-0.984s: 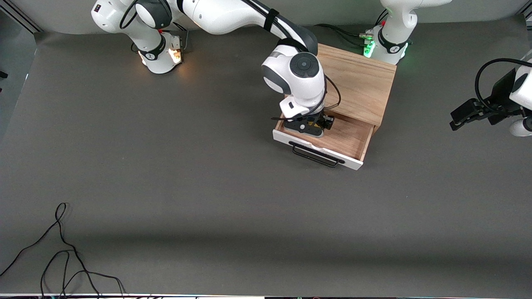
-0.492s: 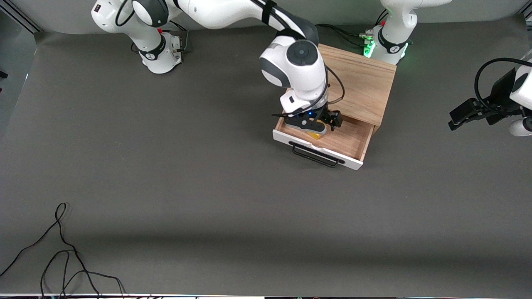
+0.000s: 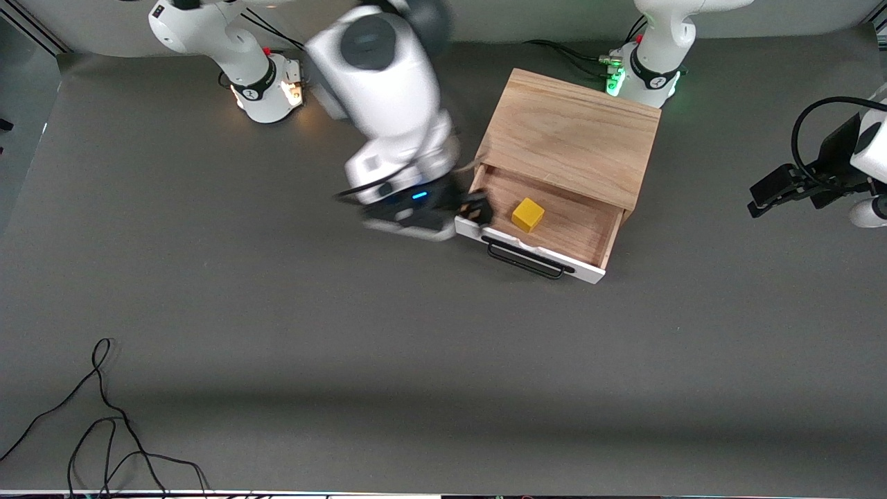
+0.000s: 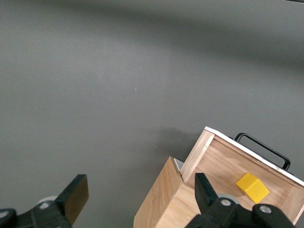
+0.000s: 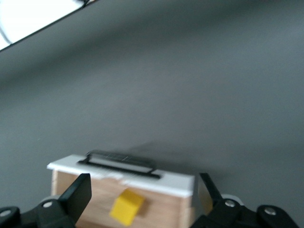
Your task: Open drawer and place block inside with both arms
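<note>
Near the worktop's edge where the two bases stand, toward the left arm's end, a light oak box [image 3: 572, 135] is sitting on the grey table [image 3: 346, 346] with its drawer [image 3: 547, 229] pulled out toward the front camera. The drawer's white front panel and black bar handle [image 3: 524, 258] are facing that camera, and its wooden floor is lying in plain sight. The block [image 3: 527, 214], a small yellow cube, is resting on that floor inside the drawer, roughly midway along its width and nearer the white panel than the box's body, touching neither side wall. Nothing is gripping it.

The right gripper [image 3: 478, 211] is moving high over the drawer's corner at the right arm's end, well clear of the block. In the right wrist view its two fingers [image 5: 78, 192] are standing wide apart with nothing between them, and the drawer front and block [image 5: 126, 205] are showing below.

The left arm is waiting above the table at its own end, well apart from the box. The left gripper [image 3: 769, 192] is spread wide as well; the left wrist view is showing both fingers [image 4: 76, 197] far apart and empty, with the drawer [image 4: 247, 175] and block [image 4: 252, 186] lying underneath.

A loose black cable [image 3: 104, 430] is trailing across the corner of the worktop nearest the front camera at the right arm's end.
</note>
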Tool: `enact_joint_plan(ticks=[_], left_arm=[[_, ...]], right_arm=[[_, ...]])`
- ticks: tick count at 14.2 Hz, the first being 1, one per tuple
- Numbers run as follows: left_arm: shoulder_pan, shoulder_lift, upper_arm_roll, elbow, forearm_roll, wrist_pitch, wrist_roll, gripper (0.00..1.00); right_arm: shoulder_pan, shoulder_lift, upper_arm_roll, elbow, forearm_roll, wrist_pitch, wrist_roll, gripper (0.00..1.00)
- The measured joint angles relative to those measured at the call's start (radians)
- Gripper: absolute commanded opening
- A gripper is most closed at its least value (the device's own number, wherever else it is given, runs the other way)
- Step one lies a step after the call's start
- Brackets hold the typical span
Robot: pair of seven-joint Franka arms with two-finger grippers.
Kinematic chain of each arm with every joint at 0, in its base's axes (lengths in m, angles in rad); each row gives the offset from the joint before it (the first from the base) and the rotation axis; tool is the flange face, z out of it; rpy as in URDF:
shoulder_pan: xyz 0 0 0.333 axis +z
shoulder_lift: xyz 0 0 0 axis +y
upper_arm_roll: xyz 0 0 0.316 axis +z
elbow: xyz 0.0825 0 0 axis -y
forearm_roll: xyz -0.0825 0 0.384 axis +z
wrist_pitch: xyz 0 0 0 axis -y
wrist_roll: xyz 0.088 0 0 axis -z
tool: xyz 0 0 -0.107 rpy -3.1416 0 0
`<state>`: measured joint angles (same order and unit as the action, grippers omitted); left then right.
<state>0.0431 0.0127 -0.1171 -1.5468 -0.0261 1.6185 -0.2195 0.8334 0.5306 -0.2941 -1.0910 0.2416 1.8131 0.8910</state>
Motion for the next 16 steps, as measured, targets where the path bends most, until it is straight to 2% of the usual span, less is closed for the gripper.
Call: enact_joint_plan(ticks=[4, 8, 10, 11, 14, 16], left_arm=[[0.000, 0.000, 0.000, 0.000, 0.000, 0.000, 0.000, 1.00], [0.001, 0.000, 0.000, 0.000, -0.001, 0.000, 0.001, 1.00], [0.001, 0.000, 0.000, 0.000, -0.001, 0.000, 0.001, 1.00], [0.001, 0.000, 0.000, 0.000, -0.001, 0.000, 0.001, 1.00], [0.001, 0.000, 0.000, 0.000, -0.001, 0.000, 0.036, 1.00], [0.001, 0.000, 0.000, 0.000, -0.001, 0.000, 0.054, 1.00]], right_arm=[[-0.231, -0.166, -0.016, -0.172, 0.023, -0.081, -0.329, 1.00], [-0.260, -0.272, -0.176, -0.328, 0.025, -0.089, -0.580, 1.00], [-0.274, -0.306, -0.204, -0.385, -0.024, -0.088, -0.621, 1.00], [-0.304, -0.318, -0.178, -0.399, -0.072, -0.088, -0.629, 1.00], [-0.487, -0.345, 0.021, -0.414, -0.141, -0.088, -0.656, 1.00], [-0.560, -0.348, 0.094, -0.414, -0.175, -0.088, -0.670, 1.00]])
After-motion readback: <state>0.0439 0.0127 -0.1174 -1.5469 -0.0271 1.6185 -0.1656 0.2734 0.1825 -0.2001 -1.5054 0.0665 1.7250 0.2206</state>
